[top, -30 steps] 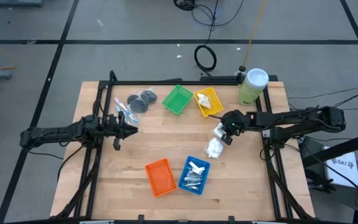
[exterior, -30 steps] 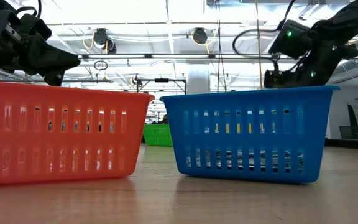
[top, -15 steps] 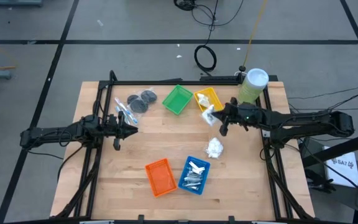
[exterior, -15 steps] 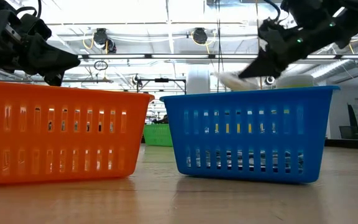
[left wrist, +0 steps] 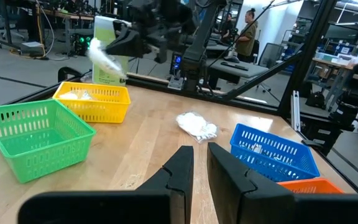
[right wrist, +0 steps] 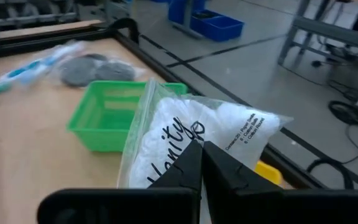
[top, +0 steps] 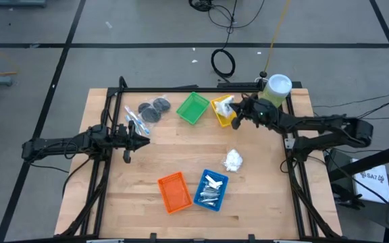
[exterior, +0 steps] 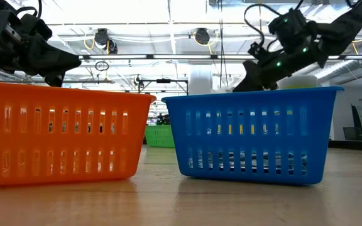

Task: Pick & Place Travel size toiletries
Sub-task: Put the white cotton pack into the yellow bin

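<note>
In the high view, the left gripper (top: 135,137) sits at the left-centre of the tabletop (top: 181,152), its fingers close together with only a narrow gap and nothing between them. Just above it, in the upper left of the tabletop, lie the slim clear-plastic sticks (top: 135,119) and the dark grey round discs (top: 153,109). Toward the lower centre stand the orange tray (top: 173,192) and, to its right, the blue tray (top: 211,190), which contains silver foil tubes (top: 210,194). At the upper centre stand the green tray (top: 192,108) and the yellow tray (top: 221,106). A second white packet (top: 233,160) lies on the bare wood right of centre. The right gripper (top: 236,112) is positioned over the yellow tray, its fingers pressed together, pinching a white packet (right wrist: 197,134) with dark print. The pale green canister (top: 274,92) stands at the upper right corner.
</note>
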